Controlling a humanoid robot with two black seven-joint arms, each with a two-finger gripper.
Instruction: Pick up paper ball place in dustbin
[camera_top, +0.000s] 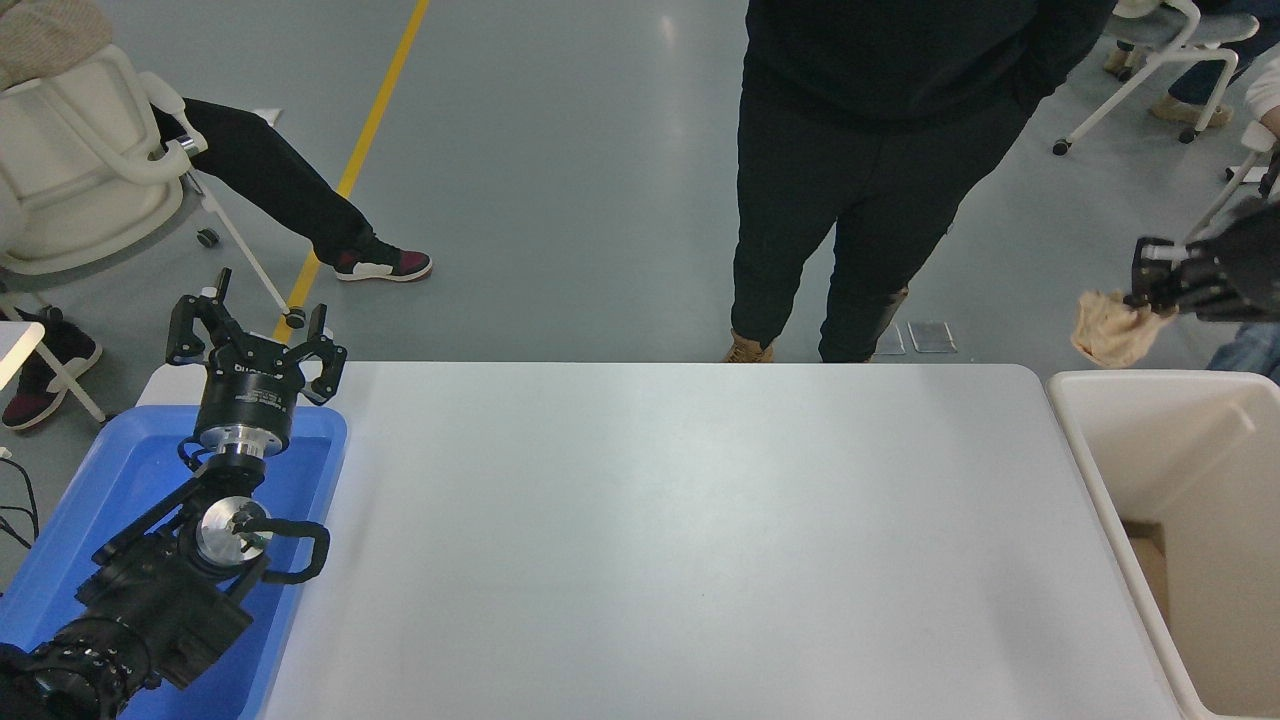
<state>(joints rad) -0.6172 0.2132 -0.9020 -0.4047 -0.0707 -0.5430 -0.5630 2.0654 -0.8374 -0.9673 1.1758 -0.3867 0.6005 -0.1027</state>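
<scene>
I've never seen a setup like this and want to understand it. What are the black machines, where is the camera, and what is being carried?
The camera sits high on a robot, looking down over a white table. The black machines are its two arms. The left claw rests open above a blue tray at the lower left. The right claw, entering at the right edge, is shut on a crumpled tan paper ball, held in the air above the far end of a cream dustbin beside the table. A person in black stands at the far side.

arms: black | left claw (255, 335): black fingers | wrist: silver ring, black cable loop
</scene>
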